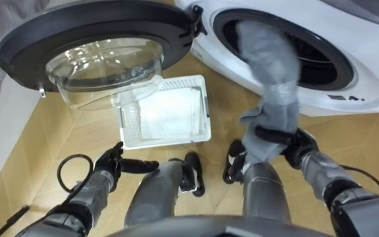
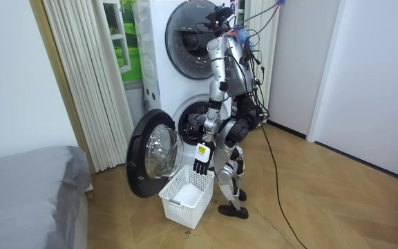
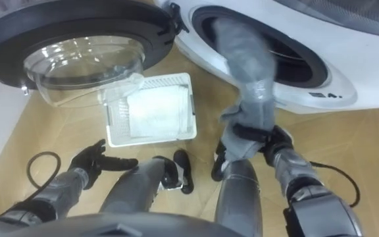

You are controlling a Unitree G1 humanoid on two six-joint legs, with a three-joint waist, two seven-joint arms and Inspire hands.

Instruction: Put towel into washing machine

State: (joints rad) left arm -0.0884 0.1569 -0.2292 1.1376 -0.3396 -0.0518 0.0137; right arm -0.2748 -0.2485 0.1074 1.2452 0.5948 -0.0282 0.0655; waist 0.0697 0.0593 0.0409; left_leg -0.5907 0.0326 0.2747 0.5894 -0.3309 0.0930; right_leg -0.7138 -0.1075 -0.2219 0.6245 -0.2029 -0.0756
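The right hand (image 3: 273,141) clutched the grey towel (image 3: 252,79), whose upper end was in front of the washing machine (image 3: 347,82) drum opening. The left hand (image 3: 92,161) hung, fingers straight, over the wooden floor (image 3: 51,128) near the white laundry basket (image 3: 114,125).

towel (image 1: 278,79): its upper end, well above the fingers (image 1: 273,134), was in full view in front of the dark drum opening.
right hand (image 1: 299,143): its palm was covered by the fold beneath the fingers.
washing machine (image 1: 372,79): cut off by the top and right edges.
door (image 1: 15,52): cut off along the top edge.
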